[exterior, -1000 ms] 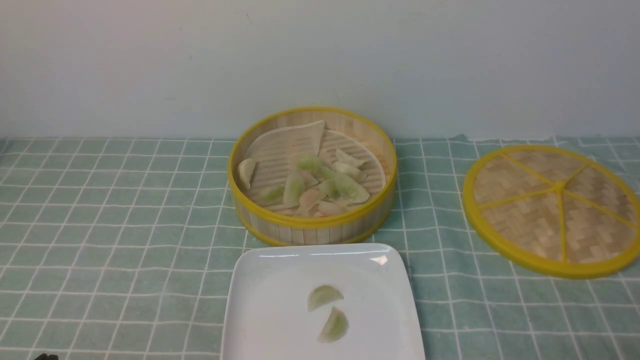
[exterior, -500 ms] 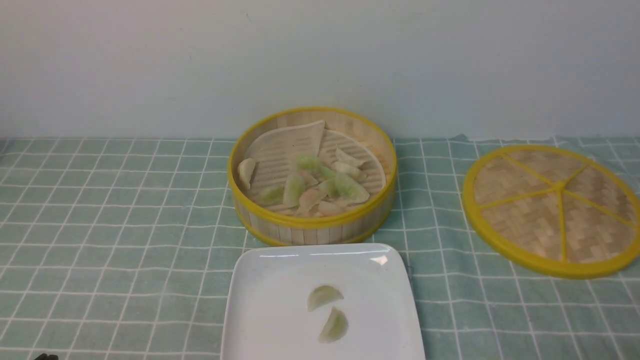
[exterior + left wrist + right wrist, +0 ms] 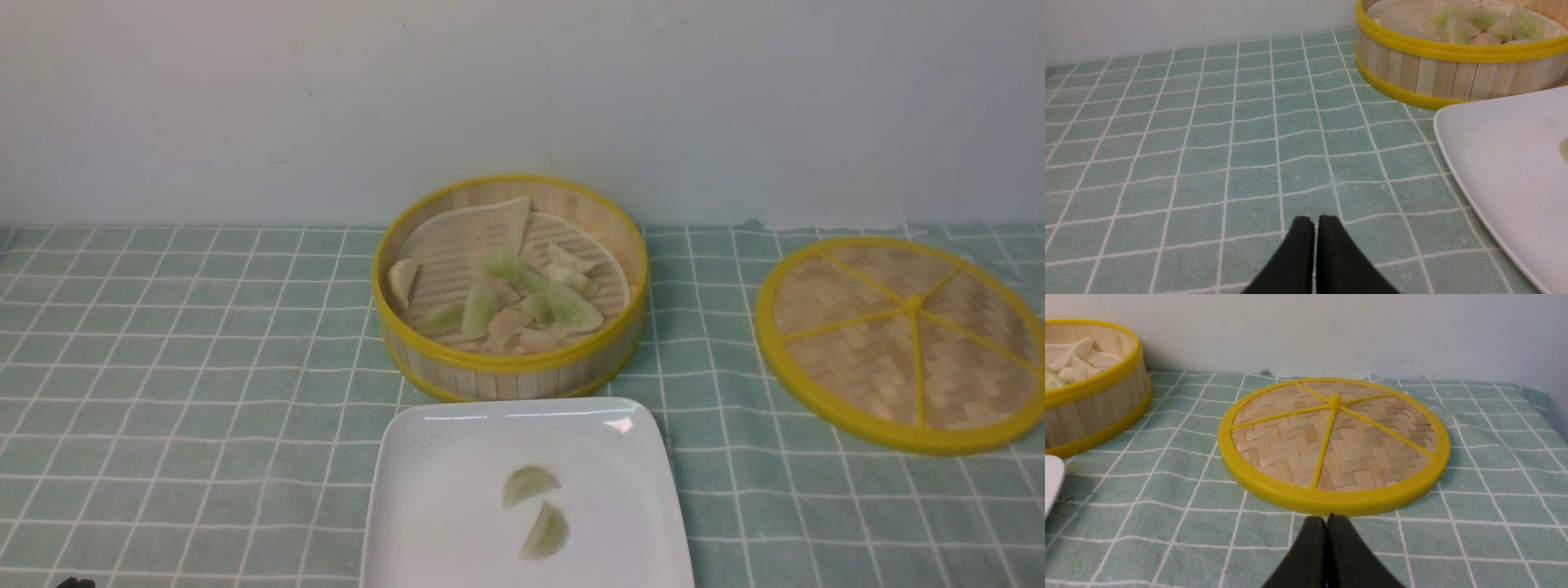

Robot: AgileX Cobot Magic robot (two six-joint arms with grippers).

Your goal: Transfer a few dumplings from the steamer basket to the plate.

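Broadly, a green tablecloth (image 3: pixel 204 343) with a white grid covers the whole work surface, running back to a pale wall (image 3: pixel 522 90).

On it, off to the right and well apart from the rest, lies a flat woven lid (image 3: pixel 902 343) with a yellow rim and yellow spokes. The steamer basket (image 3: pixel 510 371) stands at the middle, near the wall, upright, its yellow rims top and bottom. Just in front of it sits the plate (image 3: pixel 441 498) — white, glossy, its far edge close beside the basket's wall; whether they touch I cannot tell.

Inside the basket a folded off-white liner (image 3: pixel 473 233) leans toward the back, and the dumplings (image 3: pixel 522 306) lie heaped on the slatted floor, mostly pale green with a few pinkish ones, one whitish piece set apart at the left wall. Two green dumplings on the plate (image 3: pixel 535 506) rest near its middle, one just beside the other.

The left gripper (image 3: pixel 1314 222) hovers low over bare cloth to the left of the plate — its black fingers pressed together with only a hairline gap, nothing between them. The right gripper (image 3: pixel 1327 520) sits just before the lid's near rim, fingers likewise closed and empty.
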